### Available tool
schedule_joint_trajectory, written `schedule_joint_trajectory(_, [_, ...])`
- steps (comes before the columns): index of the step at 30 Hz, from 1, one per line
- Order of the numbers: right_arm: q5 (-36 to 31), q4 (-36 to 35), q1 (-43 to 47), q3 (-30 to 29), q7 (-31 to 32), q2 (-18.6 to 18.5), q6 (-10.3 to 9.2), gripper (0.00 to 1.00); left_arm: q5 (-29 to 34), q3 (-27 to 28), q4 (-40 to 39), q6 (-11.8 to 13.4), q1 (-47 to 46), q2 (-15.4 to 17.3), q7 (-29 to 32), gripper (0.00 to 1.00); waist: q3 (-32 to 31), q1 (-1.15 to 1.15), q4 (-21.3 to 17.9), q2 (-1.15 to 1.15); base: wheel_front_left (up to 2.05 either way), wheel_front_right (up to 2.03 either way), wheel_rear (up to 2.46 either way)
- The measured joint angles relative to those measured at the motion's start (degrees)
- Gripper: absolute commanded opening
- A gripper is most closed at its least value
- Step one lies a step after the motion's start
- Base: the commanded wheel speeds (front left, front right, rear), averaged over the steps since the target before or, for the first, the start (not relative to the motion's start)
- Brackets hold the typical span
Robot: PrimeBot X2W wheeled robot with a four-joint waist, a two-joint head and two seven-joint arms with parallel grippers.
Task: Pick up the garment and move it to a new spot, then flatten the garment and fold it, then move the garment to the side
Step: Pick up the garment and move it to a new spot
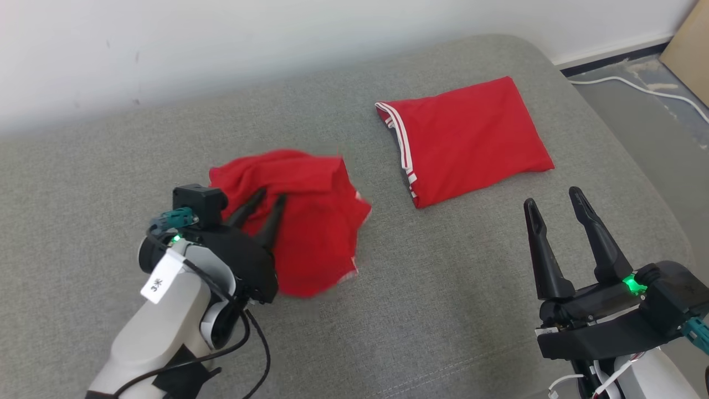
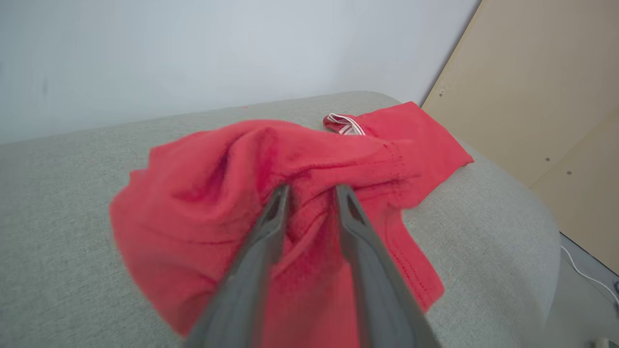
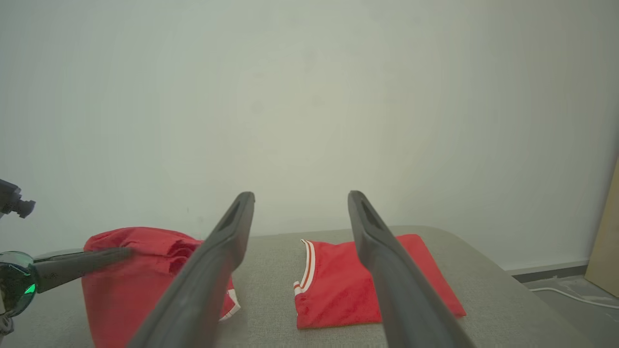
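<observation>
A crumpled red garment [image 1: 316,221] hangs bunched over the grey cushion [image 1: 443,299] at centre left. My left gripper [image 1: 271,195] is opening at its upper folds. In the left wrist view the cloth [image 2: 193,193] shows between the two parted fingers of that gripper [image 2: 312,189]. From the right wrist view the garment [image 3: 125,295] droops at the left gripper [image 3: 123,252], its lower part blurred. My right gripper [image 1: 552,197] stands open at the lower right with nothing between its fingers [image 3: 227,232].
A second red garment [image 1: 471,138] with white-striped trim lies folded flat at the cushion's back right. The cushion's rounded right edge drops to a grey floor with a white cable [image 1: 637,83] and a tan board [image 1: 689,50]. A white wall runs behind.
</observation>
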Motion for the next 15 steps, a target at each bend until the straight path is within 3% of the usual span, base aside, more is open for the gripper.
schedule_joint_trajectory(8, [-0.23,0.08,0.08,-1.07,0.00,0.02,-0.09,1.00,0.15,-2.03,2.76,-1.01,-0.82,-2.15,-1.48,1.00,0.28,0.00,1.15,0.00,0.00,0.00,0.00])
schedule_joint_trajectory(15, [-0.34,0.56,0.16,-0.87,0.00,0.22,-0.01,1.00,2.05,-2.65,2.50,-1.42,-0.71,-2.16,-5.55,1.00,0.11,0.00,3.58,0.00,0.00,0.00,0.00])
